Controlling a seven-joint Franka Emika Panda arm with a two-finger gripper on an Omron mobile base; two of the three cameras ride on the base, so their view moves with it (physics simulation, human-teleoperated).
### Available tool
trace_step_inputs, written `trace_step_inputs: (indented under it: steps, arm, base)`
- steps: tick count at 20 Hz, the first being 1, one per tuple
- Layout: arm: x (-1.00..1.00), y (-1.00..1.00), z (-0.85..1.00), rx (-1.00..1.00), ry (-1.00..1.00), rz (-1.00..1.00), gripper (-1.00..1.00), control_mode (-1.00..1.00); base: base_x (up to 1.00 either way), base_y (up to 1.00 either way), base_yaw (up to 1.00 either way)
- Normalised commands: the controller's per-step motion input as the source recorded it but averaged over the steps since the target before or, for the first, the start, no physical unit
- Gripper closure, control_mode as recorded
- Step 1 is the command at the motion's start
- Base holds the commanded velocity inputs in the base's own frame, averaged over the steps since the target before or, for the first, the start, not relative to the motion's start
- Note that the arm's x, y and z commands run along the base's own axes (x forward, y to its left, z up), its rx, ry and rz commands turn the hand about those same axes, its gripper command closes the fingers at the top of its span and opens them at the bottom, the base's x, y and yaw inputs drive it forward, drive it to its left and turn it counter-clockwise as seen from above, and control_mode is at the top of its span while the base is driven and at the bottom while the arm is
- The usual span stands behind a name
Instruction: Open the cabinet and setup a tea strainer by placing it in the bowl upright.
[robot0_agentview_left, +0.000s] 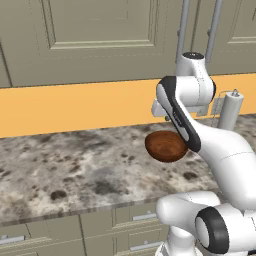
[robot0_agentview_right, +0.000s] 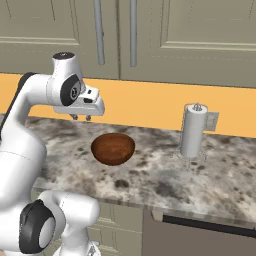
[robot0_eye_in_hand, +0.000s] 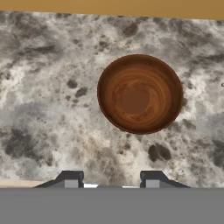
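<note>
The cabinet (robot0_agentview_left: 100, 30) fills the wall above the counter, its door shut and its long silver bar handle (robot0_agentview_left: 183, 30) upright; in the right base view the same cabinet (robot0_agentview_right: 45, 30) is also shut. A reddish-brown bowl (robot0_agentview_left: 165, 146) (robot0_agentview_right: 113, 148) (robot0_eye_in_hand: 140, 93) sits empty on the speckled counter. My gripper (robot0_agentview_right: 81, 118) (robot0_eye_in_hand: 111, 178) hangs pointing down above the counter, just left of and slightly in front of the bowl. Its fingers stand apart with nothing between them. The tea strainer is out of view.
A white paper-towel roll on a stand (robot0_agentview_right: 194, 130) (robot0_agentview_left: 230, 110) rises at the back right of the counter (robot0_agentview_right: 165, 185), next to a wall outlet (robot0_agentview_right: 212, 121). A second cabinet door with its own bar handle (robot0_agentview_right: 133, 30) adjoins on the right. Drawers (robot0_agentview_left: 140, 216) run below the counter edge.
</note>
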Motion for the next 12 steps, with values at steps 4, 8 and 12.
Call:
trace_step_inputs:
  steps: [4, 8, 12]
  arm:
    - [0.0, 0.0, 0.0, 0.0, 0.01, -0.01, -1.0, -1.0]
    - [0.0, -0.06, 0.22, -0.01, -0.16, -0.16, -1.0, -1.0]
    - [0.0, -0.34, 0.61, 0.0, -0.21, -0.26, -1.0, -1.0]
  base:
    - [0.0, 0.0, 0.0]
    - [0.0, 0.0, 0.0]
    - [0.0, 0.0, 0.0]
